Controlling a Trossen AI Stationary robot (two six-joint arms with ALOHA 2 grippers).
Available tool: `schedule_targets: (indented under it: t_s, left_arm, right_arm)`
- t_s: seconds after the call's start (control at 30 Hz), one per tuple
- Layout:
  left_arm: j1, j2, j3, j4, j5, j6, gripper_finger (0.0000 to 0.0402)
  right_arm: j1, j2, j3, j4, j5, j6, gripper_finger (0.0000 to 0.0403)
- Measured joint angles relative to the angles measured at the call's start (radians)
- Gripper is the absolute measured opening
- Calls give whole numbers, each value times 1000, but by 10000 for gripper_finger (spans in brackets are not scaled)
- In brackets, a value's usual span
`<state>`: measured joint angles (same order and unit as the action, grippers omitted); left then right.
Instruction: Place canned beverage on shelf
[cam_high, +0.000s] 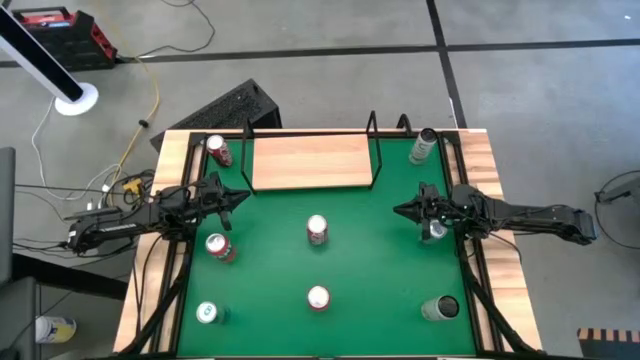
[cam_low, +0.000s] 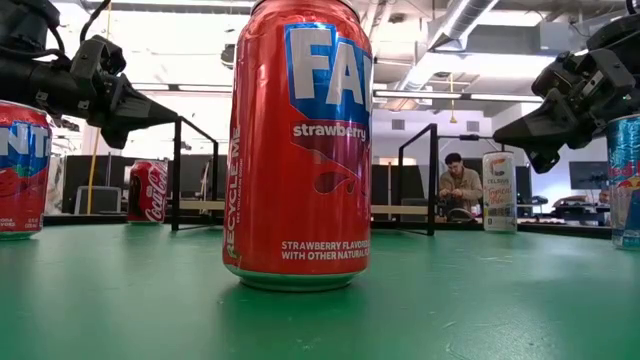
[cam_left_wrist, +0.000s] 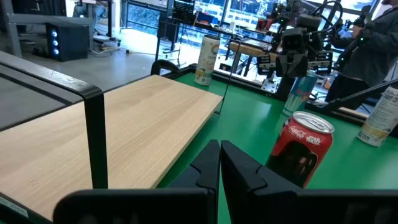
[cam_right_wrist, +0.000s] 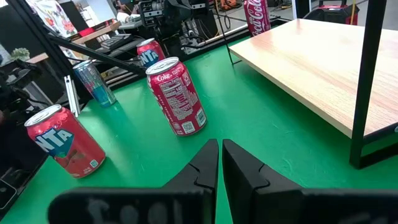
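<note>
Pale-wood shelf (cam_high: 311, 162) lies bare; my left gripper (cam_high: 243, 196) and right gripper (cam_high: 399, 210), both pressed together, flank the Coke can (cam_high: 317, 230).

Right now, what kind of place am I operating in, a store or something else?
Probably a robotics lab or workshop, not a store: a green test table on a bare concrete floor with loose cables, and workbenches with a seated person behind.

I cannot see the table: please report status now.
Both jaws shut, holding nothing. Shelf bare. Cans on the mat, nearest the Coke can. Nothing blocks.
</note>
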<state>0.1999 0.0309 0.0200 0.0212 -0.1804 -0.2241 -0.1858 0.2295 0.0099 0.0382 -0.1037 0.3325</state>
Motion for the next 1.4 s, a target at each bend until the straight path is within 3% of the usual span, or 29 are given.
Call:
schedule_targets:
  t_s: [0.73,1.17,1.4]
  left_arm:
    - [0,0,0,0,0,-32,0]
    - [0,0,0,-1,17,-633,0]
    - [0,2,-3,60,15,-779,0]
  right_arm:
    - [0,0,0,0,0,0,49]
    - [-1,0,0,11,12,-28,49]
    - [-2,0,16,185,23,-76,49]
